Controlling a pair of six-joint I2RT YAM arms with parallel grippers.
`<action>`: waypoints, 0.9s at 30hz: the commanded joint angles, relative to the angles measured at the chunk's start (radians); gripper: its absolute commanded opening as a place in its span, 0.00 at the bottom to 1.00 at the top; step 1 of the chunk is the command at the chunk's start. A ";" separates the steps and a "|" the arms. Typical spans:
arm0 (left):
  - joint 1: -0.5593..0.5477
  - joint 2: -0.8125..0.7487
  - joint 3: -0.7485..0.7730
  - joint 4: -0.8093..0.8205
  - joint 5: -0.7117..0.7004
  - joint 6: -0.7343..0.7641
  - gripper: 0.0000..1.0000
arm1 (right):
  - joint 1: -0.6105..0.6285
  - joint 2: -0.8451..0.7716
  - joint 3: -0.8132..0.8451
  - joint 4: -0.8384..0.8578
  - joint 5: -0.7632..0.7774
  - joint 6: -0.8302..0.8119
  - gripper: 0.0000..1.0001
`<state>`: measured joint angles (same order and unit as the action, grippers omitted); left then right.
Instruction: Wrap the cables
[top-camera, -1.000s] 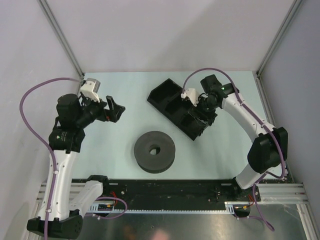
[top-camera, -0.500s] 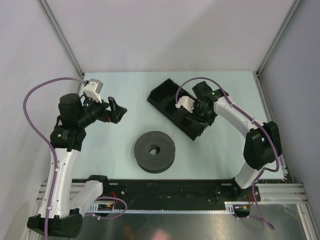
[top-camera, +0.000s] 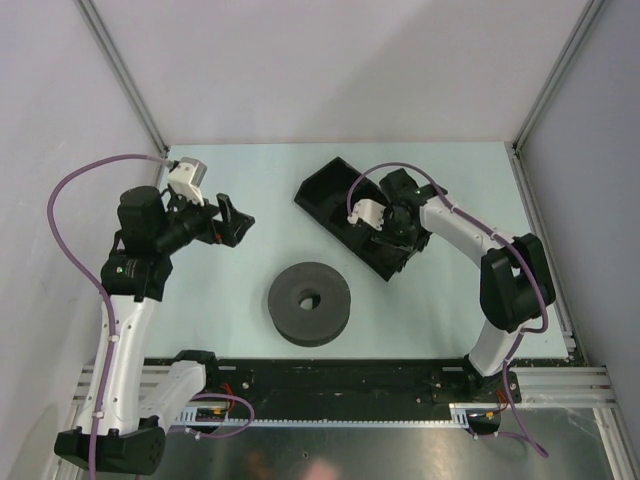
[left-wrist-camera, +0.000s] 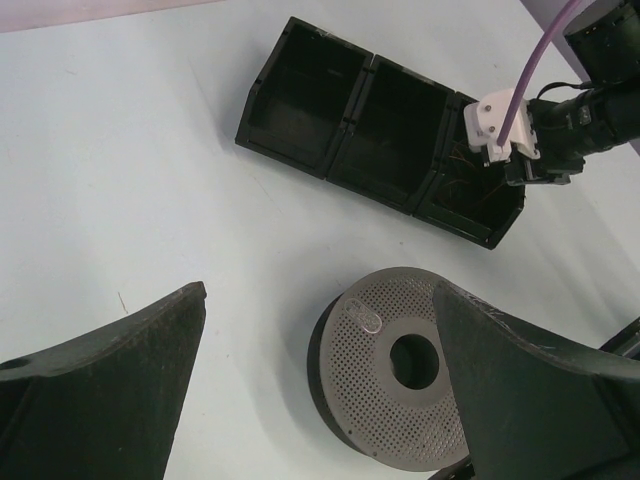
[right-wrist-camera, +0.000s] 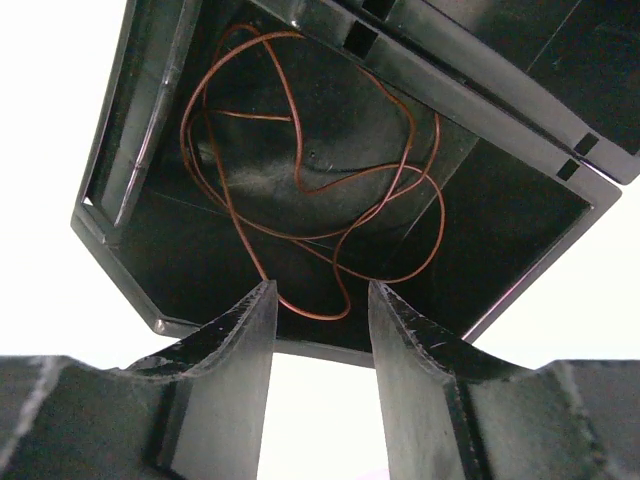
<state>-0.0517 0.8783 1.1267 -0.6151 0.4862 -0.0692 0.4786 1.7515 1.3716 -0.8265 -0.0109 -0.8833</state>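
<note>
The right pincer (top-camera: 388, 240) hangs low over the near end compartment of a black plastic three-compartment tray (top-camera: 325, 185) that lies diagonally on the pale green tabletop (top-camera: 230, 290). A second ago its wrist sat farther back and to the right. Since then the forearm has swung in over the tray and the white wrist camera has slid down toward the middle compartment. In the right wrist view the pincer (right-wrist-camera: 320, 300) has its jaws part-way apart, narrower than a second ago, with a clear gap between them and nothing pinched. The cable, a very thin reddish-brown wire (right-wrist-camera: 260, 116), lies in loose, overlapping loops on the floor of that end compartment (right-wrist-camera: 150, 120). Its lowest loop dips to just beyond the gap between the two fingertips, and whether it touches them cannot be told. The left pincer (top-camera: 232, 222) is held above the tabletop on the left side, well apart from the tray. It is spread wide, as the left wrist view (left-wrist-camera: 320, 300) confirms, and the arm has barely shifted over the second. The dark grey round flanged spool (top-camera: 290, 310) lies flat on the tabletop between the arms, its perforated face (left-wrist-camera: 370, 390) up. Neither it nor the tray (left-wrist-camera: 250, 120) has moved.
</note>
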 joint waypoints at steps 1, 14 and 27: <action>0.006 -0.008 0.032 0.015 0.031 0.026 0.99 | 0.004 -0.005 -0.015 0.029 0.007 -0.061 0.49; 0.007 -0.004 0.016 0.016 0.043 0.025 0.99 | 0.015 -0.031 -0.019 -0.008 -0.061 -0.074 0.67; 0.006 0.008 0.029 0.015 0.044 0.030 0.99 | 0.019 0.028 -0.039 0.067 0.035 -0.129 0.57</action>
<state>-0.0517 0.8803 1.1267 -0.6151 0.5060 -0.0597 0.4965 1.7618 1.3491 -0.8089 -0.0334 -0.9676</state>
